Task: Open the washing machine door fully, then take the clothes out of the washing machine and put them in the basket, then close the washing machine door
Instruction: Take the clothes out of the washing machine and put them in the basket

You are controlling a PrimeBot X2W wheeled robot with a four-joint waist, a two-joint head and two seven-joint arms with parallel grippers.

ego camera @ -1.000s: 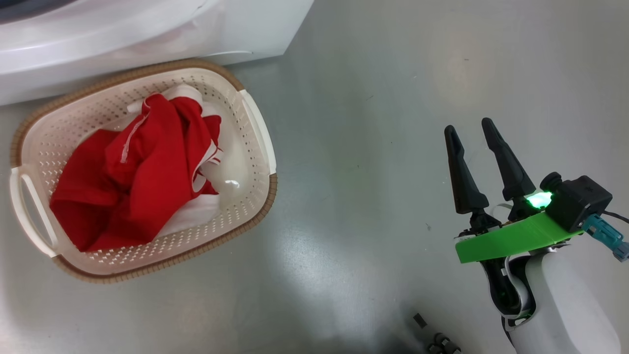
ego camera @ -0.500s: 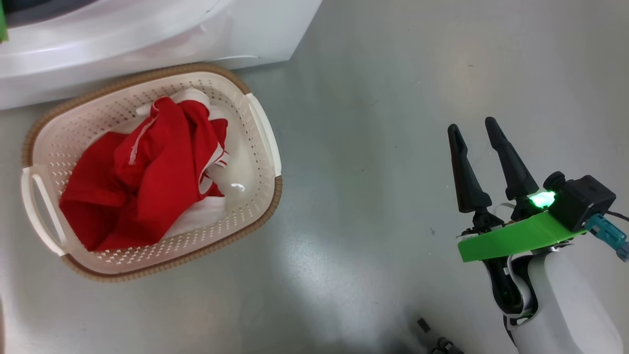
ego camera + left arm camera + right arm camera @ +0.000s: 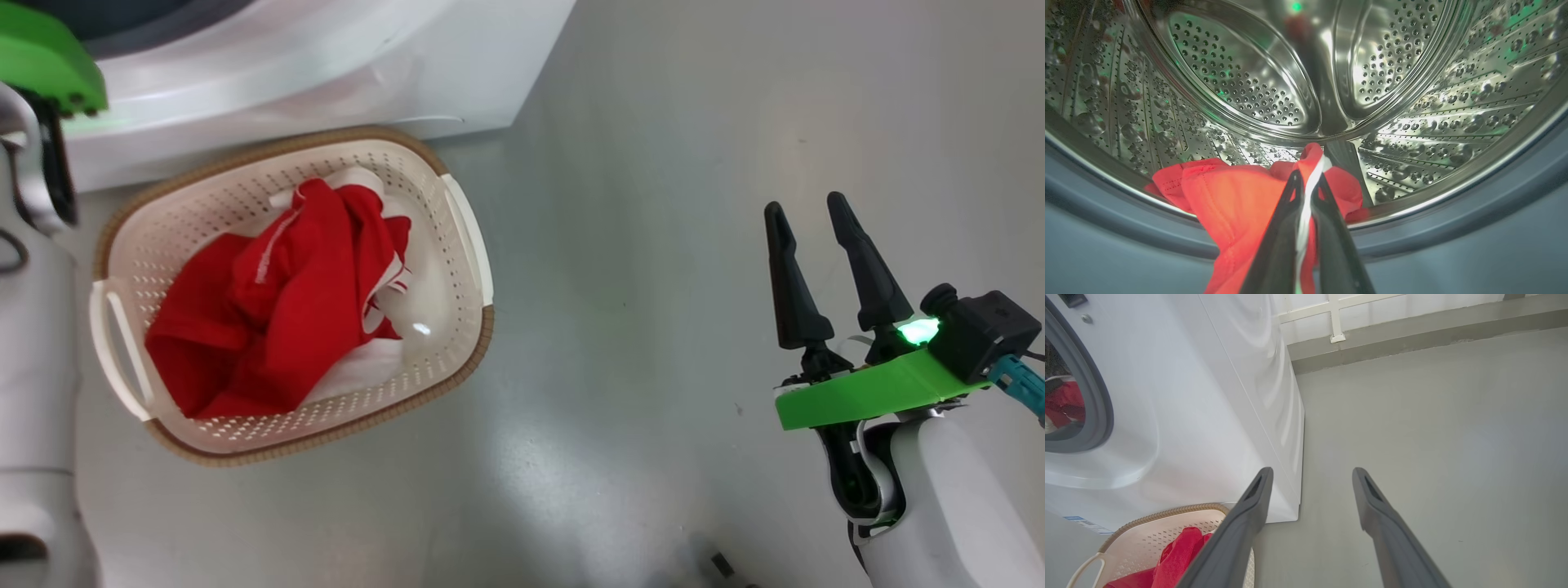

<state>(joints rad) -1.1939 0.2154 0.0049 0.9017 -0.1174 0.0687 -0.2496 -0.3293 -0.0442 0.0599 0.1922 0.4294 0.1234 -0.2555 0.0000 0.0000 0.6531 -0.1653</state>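
Head view: basket (image 3: 204, 196) sits on the grey floor (image 3: 637, 245), just in front of the washing machine (image 3: 326, 73) and close to its lower front edge. Red garment (image 3: 277, 327) is piled inside the basket, with a white panel showing at its lower right. Right gripper (image 3: 804, 204) is at lower right over bare floor, well apart from the basket, fingers spread with nothing between them. The left arm's pale forearm (image 3: 37, 343) runs up the left edge, and its green bracket (image 3: 45, 57) sits at top left by the machine's opening. Left wrist view: left gripper (image 3: 1308, 177) is at the mouth of the steel drum (image 3: 1241, 73), fingers pinched tight on a fold of the second red garment (image 3: 1237, 196), with a strip of white trim sandwiched between them. That garment lies low at the front of the drum, and its near part overlaps the grey rubber ring (image 3: 1126, 228). Right wrist view: right gripper fingers are wide apart and empty, pointing down past the machine's front corner at the floor. The basket is at lower left, just beside the machine's base, with red cloth in it. More red shows through the round opening at the left edge. A small blue label (image 3: 1086, 524) is low on the machine front, and the wall base (image 3: 1392, 330) runs across the top.
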